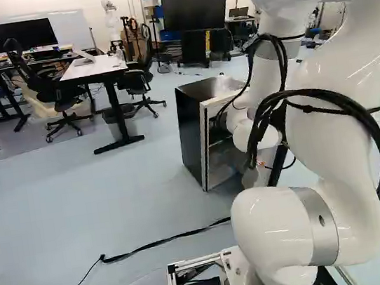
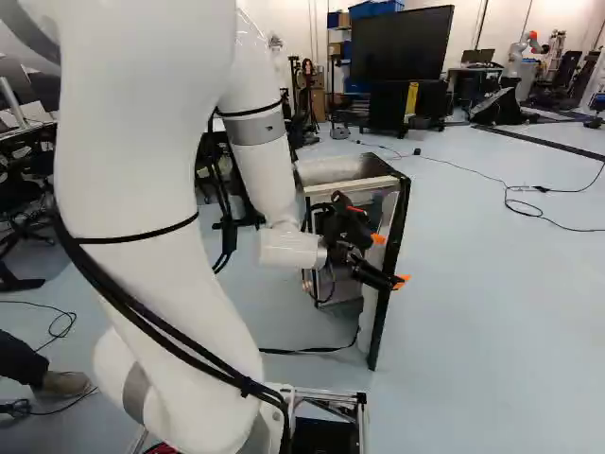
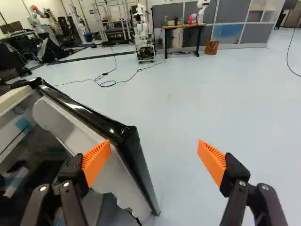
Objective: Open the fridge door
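Partly hidden fridge [image 1: 194, 131], door [image 3: 82, 129] standing open, interior [image 3: 42, 143] murky

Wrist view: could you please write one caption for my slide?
The open pincer at the edge of the open fridge door, one orange pad by its inner side.

The small fridge [image 1: 193, 131] stands upright on the floor [image 1: 113, 203], its black-edged door [image 2: 388, 274] open

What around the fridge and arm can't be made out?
Most of the door: left base view, behind the arm.
Fridge contents: right base view, pincer in front.
Whether the door-side pad touches the door: wrist view, overlap conceals any gap.
Arm's upper part: base views, cut off by top edge.
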{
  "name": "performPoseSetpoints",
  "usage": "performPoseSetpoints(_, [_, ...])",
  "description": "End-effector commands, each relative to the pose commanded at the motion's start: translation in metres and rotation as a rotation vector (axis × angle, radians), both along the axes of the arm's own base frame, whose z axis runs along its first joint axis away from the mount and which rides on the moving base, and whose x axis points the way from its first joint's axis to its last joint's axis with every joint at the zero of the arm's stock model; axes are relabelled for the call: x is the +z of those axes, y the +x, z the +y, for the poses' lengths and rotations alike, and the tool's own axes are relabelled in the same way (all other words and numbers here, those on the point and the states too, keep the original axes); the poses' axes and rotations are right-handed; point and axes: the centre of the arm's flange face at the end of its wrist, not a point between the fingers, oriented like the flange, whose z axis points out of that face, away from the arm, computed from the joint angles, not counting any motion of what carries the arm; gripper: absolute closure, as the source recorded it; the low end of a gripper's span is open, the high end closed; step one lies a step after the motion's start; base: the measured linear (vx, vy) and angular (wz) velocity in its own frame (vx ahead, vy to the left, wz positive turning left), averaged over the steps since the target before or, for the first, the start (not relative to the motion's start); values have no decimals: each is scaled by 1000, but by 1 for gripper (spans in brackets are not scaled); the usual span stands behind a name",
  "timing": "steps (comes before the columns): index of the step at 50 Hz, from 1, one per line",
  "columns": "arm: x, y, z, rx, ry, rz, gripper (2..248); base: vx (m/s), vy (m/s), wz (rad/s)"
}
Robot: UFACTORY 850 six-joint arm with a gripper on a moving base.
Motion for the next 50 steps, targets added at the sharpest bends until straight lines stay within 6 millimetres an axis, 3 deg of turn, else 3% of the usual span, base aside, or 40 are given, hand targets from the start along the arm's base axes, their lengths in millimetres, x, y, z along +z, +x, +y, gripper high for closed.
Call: performPoseSetpoints(50, [-5, 36, -94, -191, -21, -50, 3, 0, 0, 0])
